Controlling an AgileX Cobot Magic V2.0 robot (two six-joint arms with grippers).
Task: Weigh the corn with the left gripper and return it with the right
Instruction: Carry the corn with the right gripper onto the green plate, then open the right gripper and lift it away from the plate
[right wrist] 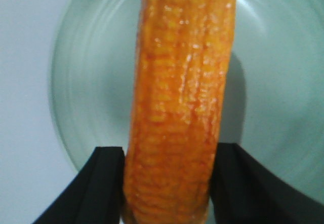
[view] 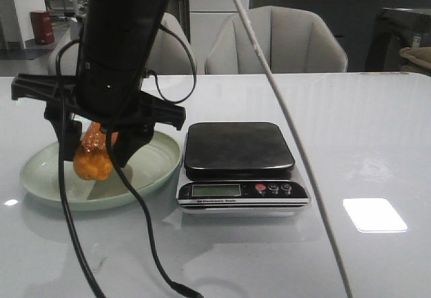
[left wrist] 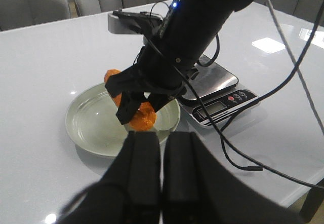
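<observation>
Glossy white bench, toward its left edge: your right claw point(view: 97, 153) clasped the corn point(view: 92, 163) over the plate point(view: 160, 160), apparently for returning it; your left claw point(left wrist: 162, 136) was clenched, empty.

black arm point(view: 121, 35), loose black wires point(view: 67, 210)

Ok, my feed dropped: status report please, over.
Left tool shut, empty. Right tool shut on corn, at green plate. Scale platform bare. Loose cable hangs before plate.

Orange corn point(view: 93, 156) tilted, over green plate point(view: 40, 176)
</observation>
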